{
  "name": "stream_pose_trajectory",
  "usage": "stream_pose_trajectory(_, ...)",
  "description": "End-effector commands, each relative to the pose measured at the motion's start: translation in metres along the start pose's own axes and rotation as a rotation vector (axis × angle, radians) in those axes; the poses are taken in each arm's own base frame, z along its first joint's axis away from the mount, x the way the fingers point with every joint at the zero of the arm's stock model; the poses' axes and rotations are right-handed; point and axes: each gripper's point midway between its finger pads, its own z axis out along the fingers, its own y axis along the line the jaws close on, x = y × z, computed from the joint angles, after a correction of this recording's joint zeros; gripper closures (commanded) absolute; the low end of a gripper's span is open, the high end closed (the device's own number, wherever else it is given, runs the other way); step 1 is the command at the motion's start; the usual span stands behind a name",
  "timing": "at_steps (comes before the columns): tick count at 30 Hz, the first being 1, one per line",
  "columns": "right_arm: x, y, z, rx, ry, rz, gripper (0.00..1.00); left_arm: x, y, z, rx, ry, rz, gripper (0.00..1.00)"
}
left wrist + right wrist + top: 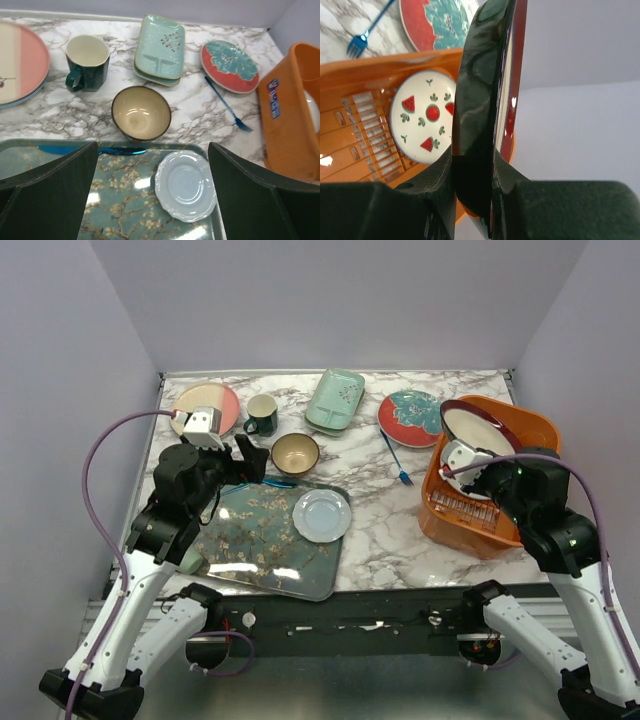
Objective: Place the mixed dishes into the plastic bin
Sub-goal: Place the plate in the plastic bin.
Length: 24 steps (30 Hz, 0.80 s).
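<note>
Nearest the arms is a floral tray (pixel 250 550) with a small pale blue plate (pixel 322 515) lying flat on its right end. The left gripper (pixel 248 458) hangs over the tray's far edge, jaws spread fully wide, nothing between them, touching nothing. The brown bowl (pixel 141 112) sits upright on the marble table (pixel 380 530) just beyond, apart from the tray rim. The bowl looks like glazed ceramic: stiff, breakable, slick, with some weight. Best hold is probably one finger inside and one outside the rim, since a pinch across the round wall would likely slip. On the right, the right gripper (pixel 482 165) is clenched on the lip of a dark red-rimmed plate (pixel 480 425), held on edge and tilted over the orange bin (pixel 455 525). The wrist view shows a finger on either side, plate edge-on. That looks like a narrow grip on a glossy, heavyish plate, so it could swing or slide; it should go down gently. A watermelon plate (pixel 427 117) is inside the bin against the slotted floor. Farther back on the table, outside the bin, are a blue fork (pixel 395 462), a teal-and-red plate (pixel 410 418) near the bin, a mint dish (pixel 335 400), a green mug (pixel 262 415) and, far left, a pink-and-cream plate (pixel 215 400). The flat plates likely need a rim pinch, and the mug a grip on its wall.
</note>
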Motion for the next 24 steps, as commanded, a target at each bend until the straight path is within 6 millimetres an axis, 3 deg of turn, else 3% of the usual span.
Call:
stream_pose_trajectory(1, 0.013, -0.035, 0.001, 0.164, 0.050, 0.015, 0.99, 0.028, 0.029, -0.005, -0.087, 0.023, 0.108, 0.01)
stream_pose_trajectory(5, 0.025, -0.037, 0.009, 0.164, 0.080, 0.043, 0.99, 0.040, 0.035, 0.002, -0.099, 0.035, 0.110, 0.01)
stream_pose_trajectory(9, 0.050, -0.031, 0.024, 0.144, 0.143, 0.058, 0.99, 0.055, 0.038, 0.008, -0.095, 0.075, 0.109, 0.01)
stream_pose_trajectory(17, 0.090, 0.005, 0.067, 0.063, 0.191, 0.027, 0.99, 0.056, 0.039, 0.005, -0.099, 0.068, 0.111, 0.01)
stream_pose_trajectory(24, 0.122, 0.015, 0.084, 0.011, 0.231, 0.082, 0.99, 0.058, 0.040, 0.004, -0.099, 0.069, 0.111, 0.01)
